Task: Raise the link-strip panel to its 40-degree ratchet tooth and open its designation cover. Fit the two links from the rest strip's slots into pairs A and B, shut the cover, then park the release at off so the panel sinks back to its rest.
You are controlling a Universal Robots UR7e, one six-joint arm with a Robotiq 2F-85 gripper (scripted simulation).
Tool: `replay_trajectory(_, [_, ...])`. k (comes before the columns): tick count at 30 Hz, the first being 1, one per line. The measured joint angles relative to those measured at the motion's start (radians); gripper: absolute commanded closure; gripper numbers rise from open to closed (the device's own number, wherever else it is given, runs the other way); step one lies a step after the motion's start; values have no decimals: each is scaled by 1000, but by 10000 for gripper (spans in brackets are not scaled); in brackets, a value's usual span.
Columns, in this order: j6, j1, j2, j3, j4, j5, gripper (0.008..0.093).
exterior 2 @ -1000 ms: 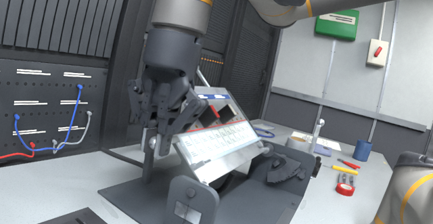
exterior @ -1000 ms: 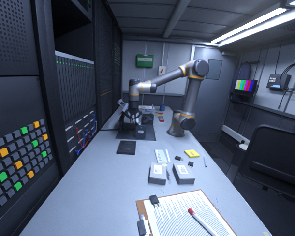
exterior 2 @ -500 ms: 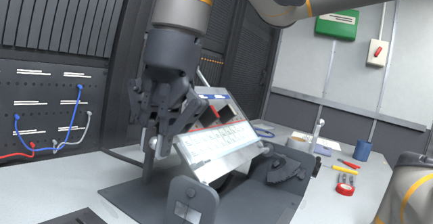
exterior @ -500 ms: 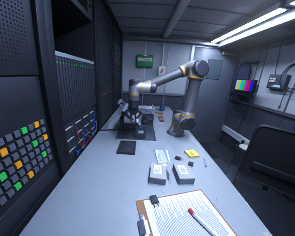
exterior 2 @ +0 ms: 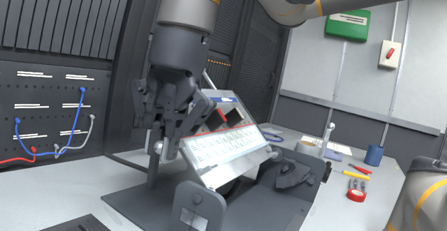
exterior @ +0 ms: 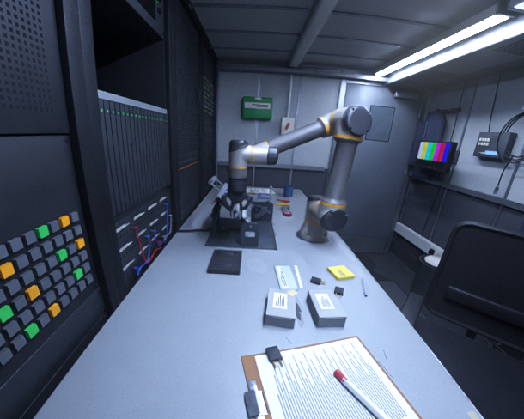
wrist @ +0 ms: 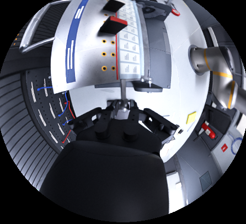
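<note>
The link-strip panel [exterior 2: 223, 133] stands tilted up on its dark base, its clear designation cover [exterior 2: 223, 143] lying shut over the white labels. A red link [wrist: 114, 23] and a black link [wrist: 114, 5] sit plugged into the panel's face, above several empty orange-ringed sockets. The release lever's round silver knob [exterior 2: 159, 147] tops a dark post at the panel's left end. My gripper [exterior 2: 164, 150] is around that knob with its fingers open and holds nothing.
A blue cup [exterior 2: 373, 155], red tape roll [exterior 2: 356, 195] and screwdrivers [exterior 2: 356, 174] lie on the bench right of the fixture. The ratchet sector [exterior 2: 291, 177] is on the base's right side. The rack with patch cables [exterior 2: 45, 133] stands close on the left.
</note>
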Motion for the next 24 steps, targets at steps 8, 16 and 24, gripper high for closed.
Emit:
replay_trajectory(8, [0, 0, -20, -36, 54, 0, 696])
replay_trajectory(16, [0, 0, -27, -50, 76, 0, 671])
replay_trajectory(24, [0, 0, -27, -50, 76, 0, 534])
